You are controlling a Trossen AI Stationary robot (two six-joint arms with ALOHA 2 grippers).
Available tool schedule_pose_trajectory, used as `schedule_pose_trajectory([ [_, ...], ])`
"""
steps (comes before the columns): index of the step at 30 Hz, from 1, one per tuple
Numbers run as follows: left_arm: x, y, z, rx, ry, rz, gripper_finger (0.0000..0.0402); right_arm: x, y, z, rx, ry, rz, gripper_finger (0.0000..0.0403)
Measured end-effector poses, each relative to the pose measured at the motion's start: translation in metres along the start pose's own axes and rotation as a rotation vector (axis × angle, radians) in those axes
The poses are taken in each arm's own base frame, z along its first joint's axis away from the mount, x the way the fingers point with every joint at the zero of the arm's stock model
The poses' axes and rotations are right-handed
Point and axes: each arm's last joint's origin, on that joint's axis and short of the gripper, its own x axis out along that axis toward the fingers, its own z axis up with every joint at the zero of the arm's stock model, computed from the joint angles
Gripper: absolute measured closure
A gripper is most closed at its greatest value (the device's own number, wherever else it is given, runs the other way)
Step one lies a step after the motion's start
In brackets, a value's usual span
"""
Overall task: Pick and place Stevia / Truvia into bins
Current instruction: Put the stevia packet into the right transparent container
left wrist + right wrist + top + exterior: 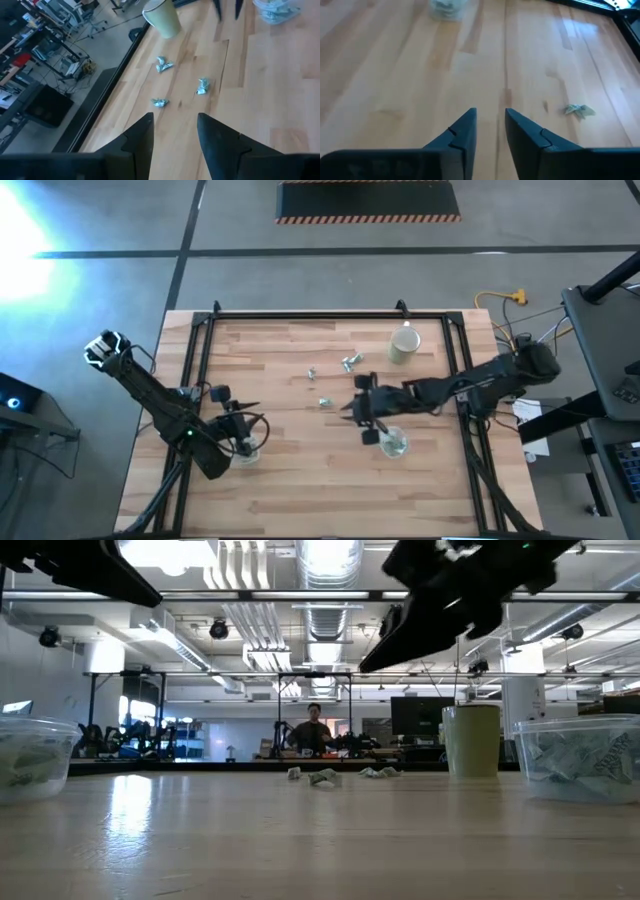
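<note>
1. The wooden table [300,480] is the biggest thing, with two dark arms over it.
2. The right gripper [350,408] is near the middle, fingers [462,131] a little apart, holding nothing.
3. The left gripper [258,420] is at the table's 8 o'clock side, fingers [145,132] apart and empty.
4. A beige cup [404,344] stands at 1 o'clock.
5. One clear bin [394,443] sits at 4 o'clock from the right gripper, another bin [246,452] just under the left gripper. Both hold packets.
6. Loose Stevia packets [349,362] lie at 12 o'clock from the right gripper; one packet [324,402] lies just at its 9 o'clock.
7. No writing can be read.
</note>
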Motion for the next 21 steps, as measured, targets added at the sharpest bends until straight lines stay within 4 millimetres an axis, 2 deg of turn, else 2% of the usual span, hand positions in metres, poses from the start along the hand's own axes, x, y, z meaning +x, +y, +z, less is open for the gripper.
schedule_pose_trajectory([
  [10, 0.005, -0.003, -0.012, -0.007, 0.023, -0.01, 0.0267, 0.064, -0.033, 0.006, 0.008, 0.154, -0.059, 0.0251],
  [15, 0.005, -0.004, -0.011, -0.017, 0.03, -0.029, 0.0267, 0.087, -0.043, 0.004, 0.015, 0.281, -0.062, 0.0246],
  [21, 0.005, -0.005, -0.011, -0.019, 0.03, -0.032, 0.0267, 0.102, -0.05, -0.001, 0.022, 0.4, -0.058, 0.0257],
])
